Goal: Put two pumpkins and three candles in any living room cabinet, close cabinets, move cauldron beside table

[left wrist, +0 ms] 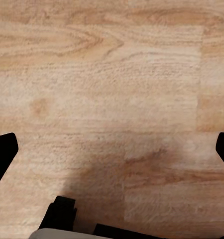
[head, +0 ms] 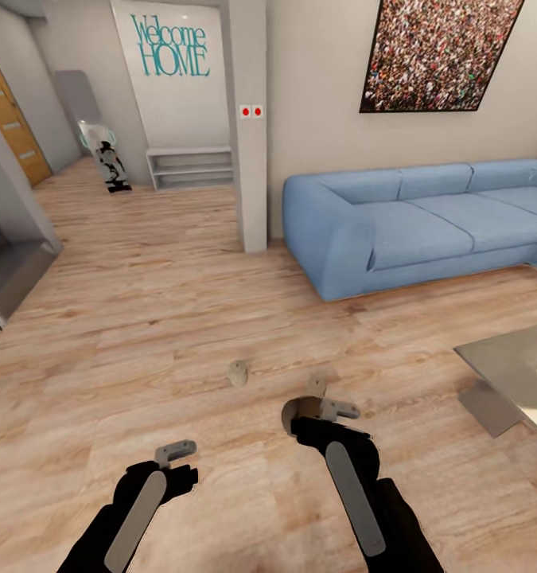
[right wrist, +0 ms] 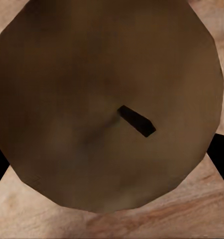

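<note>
across the living room a pale wood plank floor (head: pixel 141 318) is spreading out, with a blue sofa (head: pixel 427 223) sitting against the cream wall under a dark speckled picture (head: pixel 439 52). a white pillar (head: pixel 248 127) is standing beside the sofa's end, and a wall reading "welcome home" (head: pixel 171 46) is showing behind it, above a low grey shelf (head: pixel 190 167). a glass-topped bench (head: pixel 523 378) is reaching in at the right edge.

the right gripper (head: pixel 320 406) is hanging low over the floor with its jaws closed around a candle (right wrist: pixel 107 104); in the right wrist view that candle's brown round top and short dark wick are sitting right up against the camera, with the dark fingers (right wrist: pixel 222 157) pressing at either side. a second candle (head: pixel 238 372) is standing upright on the floor, near that gripper and to its left.

the left gripper (left wrist: pixel 112 149) is hovering over bare planks with its jaws spread wide and nothing between them.
</note>
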You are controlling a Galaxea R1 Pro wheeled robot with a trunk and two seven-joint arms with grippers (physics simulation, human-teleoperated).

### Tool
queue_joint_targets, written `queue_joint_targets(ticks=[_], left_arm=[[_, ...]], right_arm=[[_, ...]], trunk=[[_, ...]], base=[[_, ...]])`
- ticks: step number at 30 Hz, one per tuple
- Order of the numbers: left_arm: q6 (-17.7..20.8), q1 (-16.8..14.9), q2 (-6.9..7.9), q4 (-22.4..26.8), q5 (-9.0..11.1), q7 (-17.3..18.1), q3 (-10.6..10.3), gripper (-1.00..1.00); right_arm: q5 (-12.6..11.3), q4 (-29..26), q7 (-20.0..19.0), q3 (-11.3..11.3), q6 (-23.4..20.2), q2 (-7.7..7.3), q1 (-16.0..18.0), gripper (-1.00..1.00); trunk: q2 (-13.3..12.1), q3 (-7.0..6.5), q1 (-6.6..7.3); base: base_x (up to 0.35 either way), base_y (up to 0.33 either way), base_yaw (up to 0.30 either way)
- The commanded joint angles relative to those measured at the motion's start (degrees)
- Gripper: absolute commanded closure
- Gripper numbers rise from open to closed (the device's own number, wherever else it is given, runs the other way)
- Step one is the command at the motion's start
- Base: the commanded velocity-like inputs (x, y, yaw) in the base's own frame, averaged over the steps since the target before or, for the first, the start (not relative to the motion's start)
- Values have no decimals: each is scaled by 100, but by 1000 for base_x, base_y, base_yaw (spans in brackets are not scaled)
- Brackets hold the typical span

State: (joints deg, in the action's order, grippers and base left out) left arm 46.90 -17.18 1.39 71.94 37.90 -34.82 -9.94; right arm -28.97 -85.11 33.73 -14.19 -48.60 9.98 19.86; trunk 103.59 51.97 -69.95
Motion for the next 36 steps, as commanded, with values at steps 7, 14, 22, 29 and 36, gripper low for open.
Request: queue_joint_targets(ticks=[7, 14, 22, 29, 36], left_arm=[[-30, -5, 10, 0, 46, -60, -17, -100], [-31, -2, 10, -4, 42, -60, -24, -100], [-33, -3, 10, -3, 42, -60, -25, -100], [-37, -4, 32, -3, 46, -60, -25, -100], [-35, -4, 36, -5, 46, -60, -25, -100]], right_arm=[[-92, 129, 521, -108, -8, 2, 26, 100], [-91, 150, 516, -264, 15, 2, 27, 100], [-121, 144, 496, -280, 18, 2, 27, 100], [-151, 152, 487, -277, 90, 2, 27, 100], [-153, 153, 482, -284, 205, 2, 27, 100]], trunk=[[2, 5, -2], [2, 5, -2], [2, 13, -2], [2, 40, -2], [2, 74, -2]], base=[[228, 202, 0], [228, 163, 0], [228, 157, -60], [204, 104, -238], [191, 6, -247]])
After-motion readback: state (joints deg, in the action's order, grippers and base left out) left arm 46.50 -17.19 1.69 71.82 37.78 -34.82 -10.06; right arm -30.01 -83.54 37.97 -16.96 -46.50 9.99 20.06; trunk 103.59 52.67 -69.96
